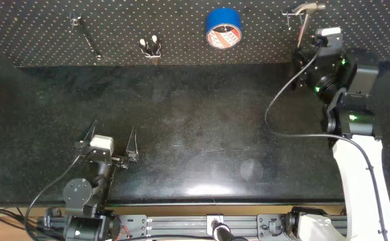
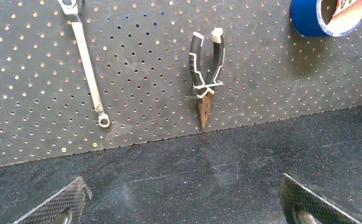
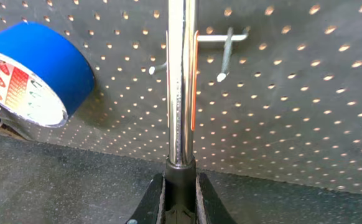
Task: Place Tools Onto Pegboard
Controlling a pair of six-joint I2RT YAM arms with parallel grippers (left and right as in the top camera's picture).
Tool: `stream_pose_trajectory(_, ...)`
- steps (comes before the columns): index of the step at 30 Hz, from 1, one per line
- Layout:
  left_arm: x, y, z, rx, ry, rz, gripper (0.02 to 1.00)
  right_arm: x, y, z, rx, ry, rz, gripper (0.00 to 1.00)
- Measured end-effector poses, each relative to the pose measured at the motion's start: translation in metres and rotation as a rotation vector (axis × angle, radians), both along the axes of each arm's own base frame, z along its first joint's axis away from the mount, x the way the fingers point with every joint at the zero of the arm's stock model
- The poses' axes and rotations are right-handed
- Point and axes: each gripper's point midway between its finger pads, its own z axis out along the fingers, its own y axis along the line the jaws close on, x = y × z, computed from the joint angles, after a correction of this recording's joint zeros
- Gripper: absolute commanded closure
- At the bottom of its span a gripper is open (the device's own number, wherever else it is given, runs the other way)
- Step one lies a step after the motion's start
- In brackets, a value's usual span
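chrome shaft and black grip – the hammer (image 3: 181, 81) is standing upright against the pegboard (image 1: 181, 27), its shaft passing between the two prong tips of a metal hook (image 3: 227, 46). the right gripper (image 3: 180, 193) is clamping its fingers around the black grip at the shaft's lower end. whether the head is resting on the hook i cannot tell. a roll of blue tape (image 1: 222, 28) is hanging just beside it, with pliers (image 2: 204, 68) and a wrench (image 2: 89, 68) hanging farther along the board. the left gripper (image 1: 112, 134) is held well above the dark table (image 1: 195, 120), well apart from the board – its jaws are spread wide, holding nothing.
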Motion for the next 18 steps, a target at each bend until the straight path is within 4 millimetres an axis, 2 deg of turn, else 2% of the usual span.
stream_pose_trajectory(11,0.0,0.0,0.0,0.0,0.0,0.0,0.023,0.013,0.004,-0.011,0.007,0.007,0.011,0.925)
stream_pose_trajectory(18,0.0,0.0,0.0,0.0,0.0,0.0,0.025,0.023,0.003,-0.028,0.006,0.031,0.012,0.925)
